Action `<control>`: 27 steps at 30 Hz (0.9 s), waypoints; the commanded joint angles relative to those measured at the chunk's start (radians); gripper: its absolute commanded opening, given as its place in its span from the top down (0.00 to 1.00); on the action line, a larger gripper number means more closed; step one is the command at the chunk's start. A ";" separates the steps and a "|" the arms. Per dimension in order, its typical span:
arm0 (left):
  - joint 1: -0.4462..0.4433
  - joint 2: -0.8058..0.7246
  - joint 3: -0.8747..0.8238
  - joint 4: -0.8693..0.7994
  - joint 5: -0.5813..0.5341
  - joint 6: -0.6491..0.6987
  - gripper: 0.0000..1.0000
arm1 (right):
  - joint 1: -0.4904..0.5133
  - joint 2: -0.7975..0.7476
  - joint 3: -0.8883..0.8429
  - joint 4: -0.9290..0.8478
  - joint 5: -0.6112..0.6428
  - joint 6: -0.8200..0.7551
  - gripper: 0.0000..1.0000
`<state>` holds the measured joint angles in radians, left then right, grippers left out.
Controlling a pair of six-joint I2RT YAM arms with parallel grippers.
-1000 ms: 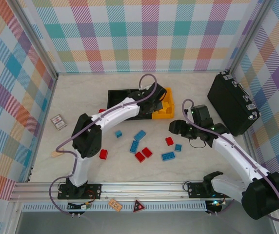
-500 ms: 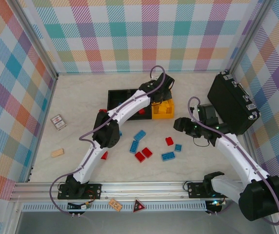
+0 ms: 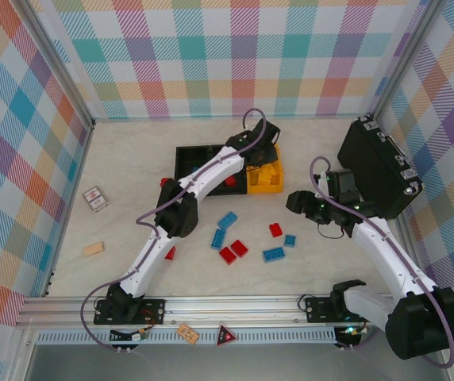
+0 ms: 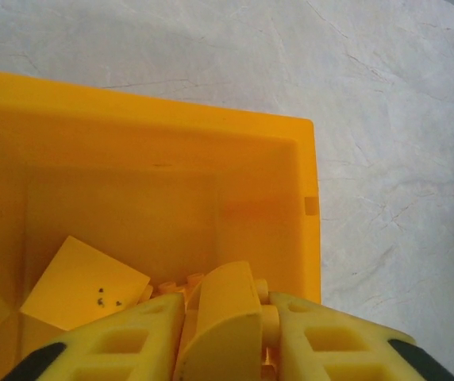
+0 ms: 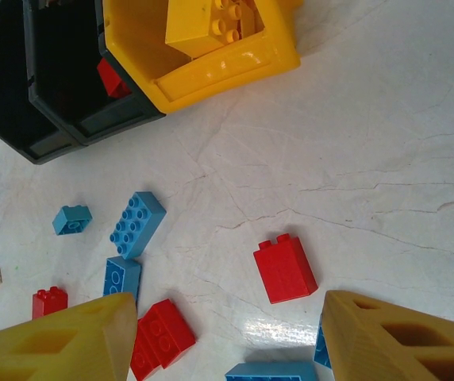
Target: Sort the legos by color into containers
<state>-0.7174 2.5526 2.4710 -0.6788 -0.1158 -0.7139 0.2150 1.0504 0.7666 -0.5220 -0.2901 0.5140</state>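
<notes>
Over the yellow container hangs my left gripper, opening around a yellow lego that sits between its fingers just inside the container's wall. Another yellow lego lies in there. Joined to it are two black containers; the middle one holds a red lego. My right gripper stands open above the table, and a red lego lies below the gap. Blue legos and red legos are scattered mid-table.
A large black case stands at the right, close behind my right arm. A tan wooden block and a small card lie at the left. One red lego sits beside my left arm, another left of the containers.
My left arm has reached farther back and right, bringing the yellow lego over the yellow container. My right gripper has drifted slightly right and stays open.
</notes>
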 commanded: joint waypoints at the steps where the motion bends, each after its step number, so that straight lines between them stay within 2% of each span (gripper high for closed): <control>1: 0.006 0.009 0.036 0.018 0.016 -0.002 0.60 | -0.008 -0.001 -0.010 -0.016 -0.026 -0.017 0.37; 3: 0.008 0.007 0.037 0.015 0.012 -0.007 0.48 | -0.008 -0.001 -0.013 -0.016 -0.026 -0.017 0.37; 4: 0.007 0.004 0.037 0.015 0.012 -0.008 0.45 | -0.008 -0.003 -0.015 -0.016 -0.026 -0.014 0.37; 12: 0.004 -0.077 -0.004 0.003 0.038 -0.002 0.45 | -0.008 -0.022 -0.029 -0.014 -0.037 -0.006 0.37; 21: -0.011 -0.338 -0.342 0.100 0.078 0.016 0.45 | -0.008 -0.062 -0.033 -0.044 -0.051 0.000 0.37; 27: -0.034 -0.527 -0.651 0.185 0.105 0.052 0.45 | -0.005 -0.096 -0.053 -0.082 -0.060 0.001 0.37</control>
<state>-0.7372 2.1002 1.9209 -0.5415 -0.0414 -0.6926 0.2150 0.9775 0.7395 -0.5629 -0.3271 0.5152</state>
